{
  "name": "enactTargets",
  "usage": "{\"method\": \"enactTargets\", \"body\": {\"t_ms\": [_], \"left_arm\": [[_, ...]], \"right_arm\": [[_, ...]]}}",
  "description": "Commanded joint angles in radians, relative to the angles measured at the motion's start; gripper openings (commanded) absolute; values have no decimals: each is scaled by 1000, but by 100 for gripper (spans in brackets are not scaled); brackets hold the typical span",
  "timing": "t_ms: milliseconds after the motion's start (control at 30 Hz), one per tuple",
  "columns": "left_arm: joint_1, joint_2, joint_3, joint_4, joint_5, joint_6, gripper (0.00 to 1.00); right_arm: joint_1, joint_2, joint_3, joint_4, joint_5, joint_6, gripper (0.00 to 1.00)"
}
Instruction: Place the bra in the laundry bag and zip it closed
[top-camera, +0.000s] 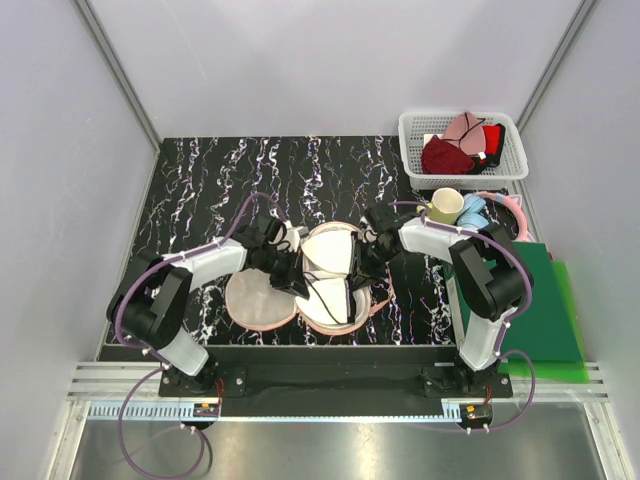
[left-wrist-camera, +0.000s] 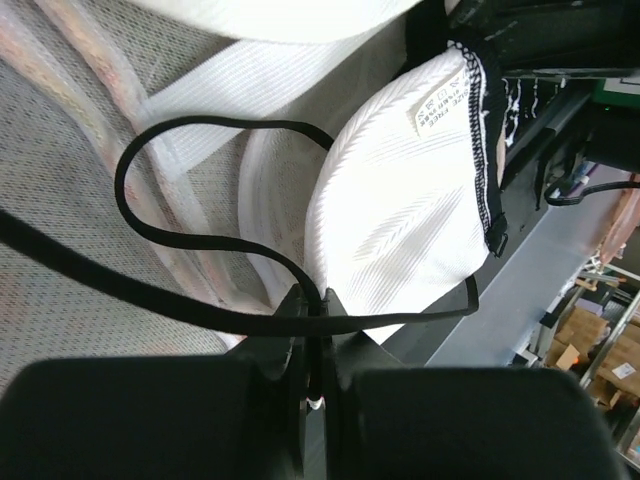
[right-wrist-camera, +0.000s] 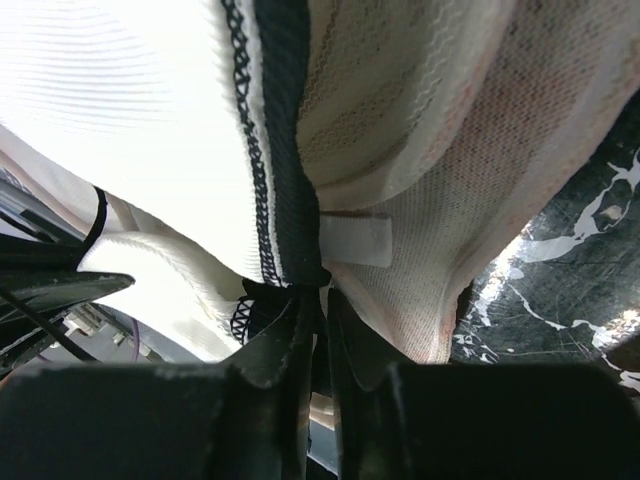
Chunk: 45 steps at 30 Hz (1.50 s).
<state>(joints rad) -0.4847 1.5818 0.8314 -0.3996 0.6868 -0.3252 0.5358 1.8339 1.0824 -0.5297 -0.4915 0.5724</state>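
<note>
The white bra (top-camera: 330, 262) with black trim lies spread out, one cup behind the other, on the right lobe of the open laundry bag (top-camera: 258, 302). My left gripper (top-camera: 287, 268) is at the bra's left side, shut on a thin black strap (left-wrist-camera: 200, 300). The near cup (left-wrist-camera: 400, 220) and the bag's pale mesh lining (left-wrist-camera: 60, 200) show beyond its fingers. My right gripper (top-camera: 370, 250) is at the bra's right side, shut on the bra's black edge band (right-wrist-camera: 290, 180). The bag's pinkish fabric (right-wrist-camera: 450, 230) hangs beside it.
A white plastic basket (top-camera: 412, 150) at the back right holds a dark red bra (top-camera: 445, 155) and a pale pink garment (top-camera: 463, 127). A yellow cup (top-camera: 446, 205) and a blue item (top-camera: 472, 212) sit behind the right arm, and a green mat (top-camera: 545, 300) to its right.
</note>
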Motion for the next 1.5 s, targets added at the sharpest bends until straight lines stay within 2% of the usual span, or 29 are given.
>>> {"method": "enactTargets", "body": {"t_ms": [0,300,533,633,733,767,900,1067,1133,1300,1400,1433,1467], "left_arm": [[1,10,58,-12,-50,51,0],[0,17,89,-16,-82,34,0],[-9,27,97,-21,-93,37,5],[-12,35,101,-25,-105,40,7],[-15,40,120,-45,-128,40,20],[-15,38,129,-53,-145,40,32],[-15,6,167,-155,-228,54,46],[-15,-61,192,-254,-296,84,56],[-12,-123,167,-286,-326,77,64],[27,-273,88,-343,-340,15,73],[105,-380,49,-392,-418,-50,75],[180,-403,26,-407,-488,-81,75],[230,-436,12,-419,-521,-153,79]], "right_arm": [[-3,-19,63,-46,-7,-25,19],[-3,-76,139,-200,57,-66,38],[-7,-148,152,-291,174,-114,50],[-10,-170,154,-311,209,-131,53],[-13,-177,154,-328,214,-137,54],[-13,-179,152,-328,209,-138,55],[-13,-185,145,-326,188,-140,55],[-13,-190,145,-322,182,-144,56],[-13,-188,148,-319,176,-144,56],[-13,-188,146,-313,163,-144,57],[-13,-188,140,-309,150,-146,58],[-13,-190,137,-308,143,-147,58],[-13,-191,133,-299,134,-146,58]]}}
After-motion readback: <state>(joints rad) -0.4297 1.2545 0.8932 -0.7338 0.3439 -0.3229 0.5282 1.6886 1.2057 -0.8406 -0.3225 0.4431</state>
